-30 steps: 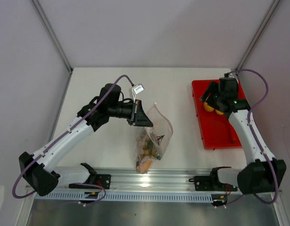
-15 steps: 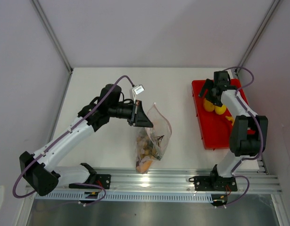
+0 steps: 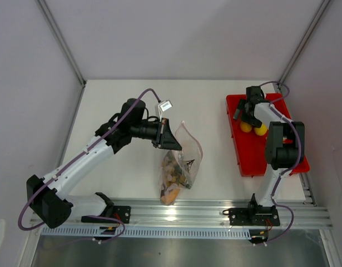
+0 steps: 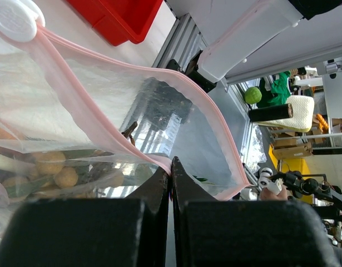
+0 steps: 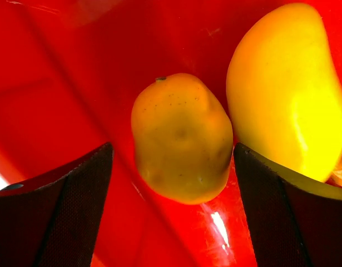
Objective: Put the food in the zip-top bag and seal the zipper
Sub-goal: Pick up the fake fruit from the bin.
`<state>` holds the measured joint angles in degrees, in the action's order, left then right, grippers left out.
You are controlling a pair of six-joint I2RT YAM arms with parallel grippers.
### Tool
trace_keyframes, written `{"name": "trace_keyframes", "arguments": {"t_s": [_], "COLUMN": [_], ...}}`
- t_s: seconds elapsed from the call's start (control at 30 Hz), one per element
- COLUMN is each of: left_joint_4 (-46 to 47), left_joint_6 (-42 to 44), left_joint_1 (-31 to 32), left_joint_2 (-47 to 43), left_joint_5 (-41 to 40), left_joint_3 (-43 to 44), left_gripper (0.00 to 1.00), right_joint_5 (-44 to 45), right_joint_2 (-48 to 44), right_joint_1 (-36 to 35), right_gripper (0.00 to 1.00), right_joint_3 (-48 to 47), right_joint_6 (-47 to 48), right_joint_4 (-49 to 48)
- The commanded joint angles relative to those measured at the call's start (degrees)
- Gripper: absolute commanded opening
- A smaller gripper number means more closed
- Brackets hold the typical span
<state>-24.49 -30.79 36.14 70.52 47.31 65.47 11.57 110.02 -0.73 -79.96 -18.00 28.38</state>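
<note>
The clear zip-top bag (image 3: 183, 160) lies mid-table with several toy foods (image 3: 172, 173) inside. My left gripper (image 3: 169, 140) is shut on its pink zipper (image 4: 132, 147) edge, which shows pinched at the fingertips (image 4: 171, 167) in the left wrist view. The white slider (image 4: 14, 19) sits at the strip's far end. My right gripper (image 3: 244, 115) hangs open over the red tray, its fingers (image 5: 59, 211) straddling a dull yellow food (image 5: 182, 146) with gaps on both sides. A brighter yellow food (image 5: 287, 89) lies just beside it.
The red tray (image 3: 254, 156) sits at the right of the table, close to the right wall. Both yellow foods (image 3: 246, 127) rest in its far half. A metal rail (image 3: 176, 214) runs along the near edge.
The right gripper has moved toward the tray's far left part, lowered over the yellow foods, and its jaws have spread wider. The left gripper and bag have stayed put.
</note>
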Motion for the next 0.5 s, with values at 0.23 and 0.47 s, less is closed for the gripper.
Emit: {"name": "trace_keyframes", "arguments": {"t_s": [0.23,0.47], "left_joint_4": [1.55,0.67], "left_joint_6": [1.87,2.05], "left_joint_1": [-0.9,-0.98], "left_joint_2": [-0.38,-1.0], "left_joint_5": [2.09,1.47], "left_joint_3": [0.71,0.8], "left_gripper": [0.01,0.0], "right_joint_5": [2.49,2.31], "right_joint_2": [3.63,-5.75], "right_joint_1": [0.12,-0.85], "right_gripper": [0.72,0.19], "right_joint_3": [-3.36,-2.3], "right_joint_6": [1.21,-0.63], "right_joint_4": [-2.19,-0.09]}}
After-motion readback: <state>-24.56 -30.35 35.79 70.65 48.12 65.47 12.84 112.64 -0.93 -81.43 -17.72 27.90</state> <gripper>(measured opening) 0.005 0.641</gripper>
